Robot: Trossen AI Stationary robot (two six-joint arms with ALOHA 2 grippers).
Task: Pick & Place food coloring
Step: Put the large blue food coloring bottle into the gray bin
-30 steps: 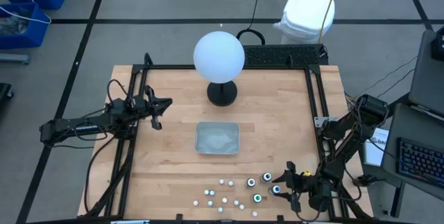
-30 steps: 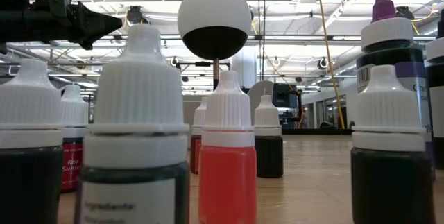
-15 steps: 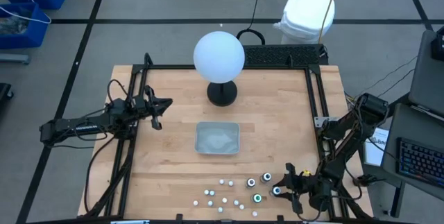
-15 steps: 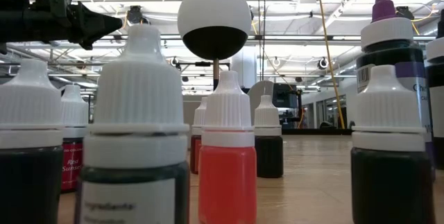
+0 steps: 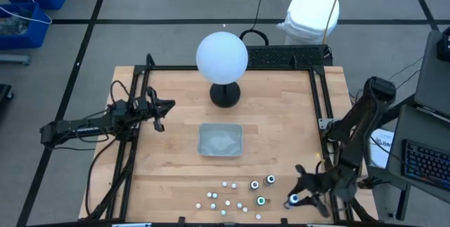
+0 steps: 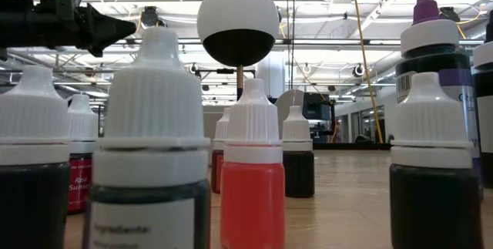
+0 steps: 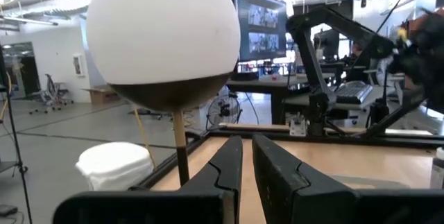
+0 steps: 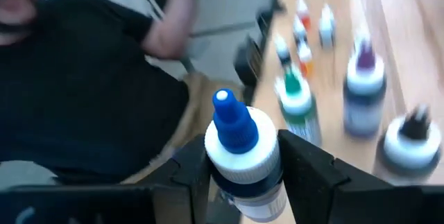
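My right gripper (image 5: 298, 197) hovers over the table's near right corner, shut on a food coloring bottle (image 8: 243, 156) that has a blue tip, a white cap and a dark body. Three other dark ring-topped bottles (image 5: 261, 200) and several small white-capped ones (image 5: 227, 202) stand upright on the wood near the front edge; they fill the low view (image 6: 253, 172). The grey tray (image 5: 221, 140) lies at the table's middle. My left gripper (image 5: 160, 114) waits shut above the table's left side. My right gripper pinches the bottle between its two fingers (image 8: 191, 165), one on each side at the white cap (image 8: 216, 158) and the shoulder below it. The fingers come nearly level from the table's right side. The bottle stands upright, tip up, lifted clear of the table.
A big white globe (image 5: 221, 57) on a black base stands at the far middle. A black frame rail (image 5: 325, 114) runs along the table's sides. A person in a black top (image 8: 83, 78) is beyond the table's near edge. Bare wood lies between the tray and the bottles.
My right gripper has risen and drawn back toward the table's near right corner, tipping up closer to level. The blue-tipped bottle, which stood among the others on the wood, has come up with it and is clear of the table.
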